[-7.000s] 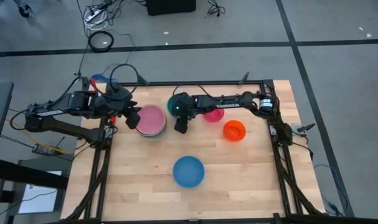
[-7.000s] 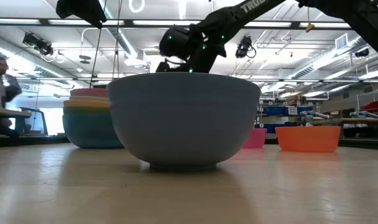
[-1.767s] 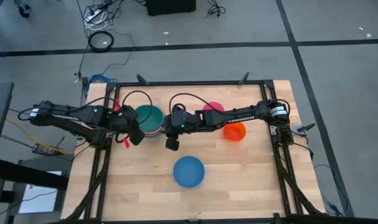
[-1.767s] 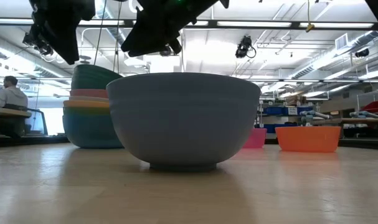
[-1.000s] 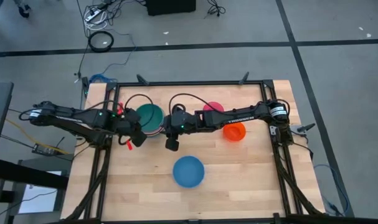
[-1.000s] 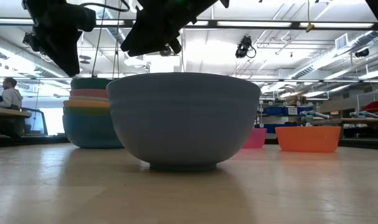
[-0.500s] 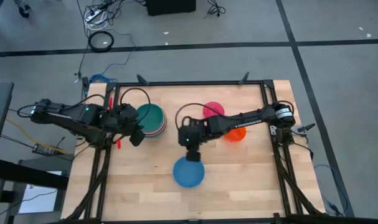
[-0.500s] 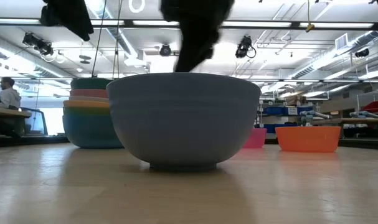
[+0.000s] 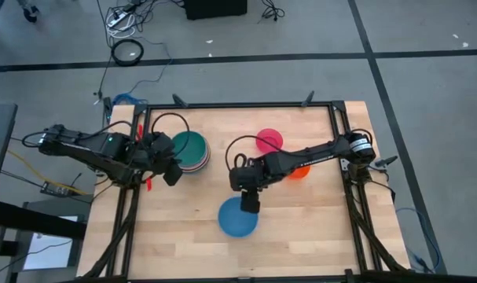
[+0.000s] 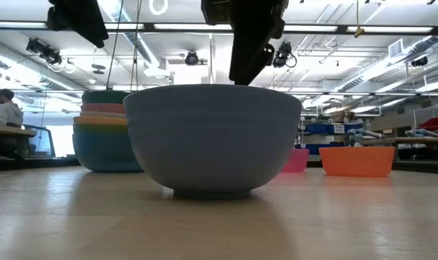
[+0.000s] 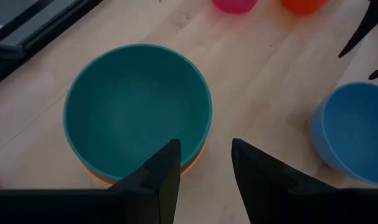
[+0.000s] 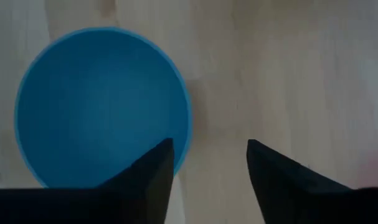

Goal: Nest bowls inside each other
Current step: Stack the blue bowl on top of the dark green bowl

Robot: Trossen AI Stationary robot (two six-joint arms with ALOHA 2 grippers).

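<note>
The blue bowl (image 9: 238, 218) is a plain mid blue inside; in the low view its outer wall reads as pale grey-blue. The stack of bowls (image 9: 191, 152) shows a dark teal-green bowl (image 11: 137, 109) on top, with pink, orange and teal bands below it. The magenta bowl (image 9: 269, 141) and the orange bowl (image 10: 357, 160) are plain. The bench (image 9: 301, 220) is light wood with fine plank lines and a black frame. Both arms are black, fingers (image 12: 152, 167) included. The floor (image 9: 427, 86) is grey with dark lines.

No legible text, label, brand, number or sign anywhere except the white brand label on the right arm, "TROSSEN", small and blurred.
</note>
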